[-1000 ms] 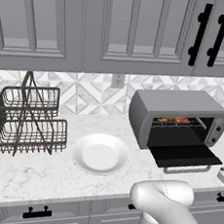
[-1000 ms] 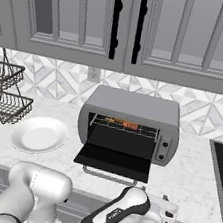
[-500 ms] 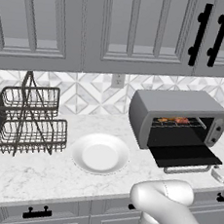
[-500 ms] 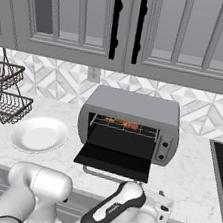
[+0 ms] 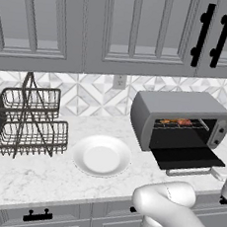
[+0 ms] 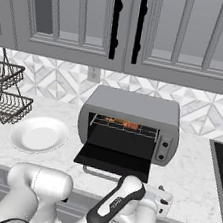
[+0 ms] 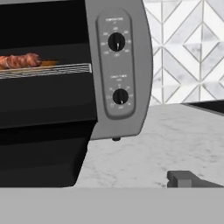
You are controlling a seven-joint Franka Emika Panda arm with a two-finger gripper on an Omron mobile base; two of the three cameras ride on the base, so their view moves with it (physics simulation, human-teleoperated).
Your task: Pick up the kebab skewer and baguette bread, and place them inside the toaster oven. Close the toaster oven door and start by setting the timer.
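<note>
The toaster oven stands on the counter with its door folded down flat. On its wire rack lie the kebab skewer and, to its left, the orange baguette bread. In the hand view the skewer rests on the rack at the left. The control strip with two dark knobs is straight ahead. My gripper hangs open and empty at the counter's front edge, right of the door. One dark fingertip shows low over the marble.
A white plate sits left of the oven, and a wire dish rack stands further left. A dark cooktop lies to the oven's right. Upper cabinets hang above the counter.
The hand has risen a little and edged left toward the oven's front. The oven, the food and the plate have not moved.
</note>
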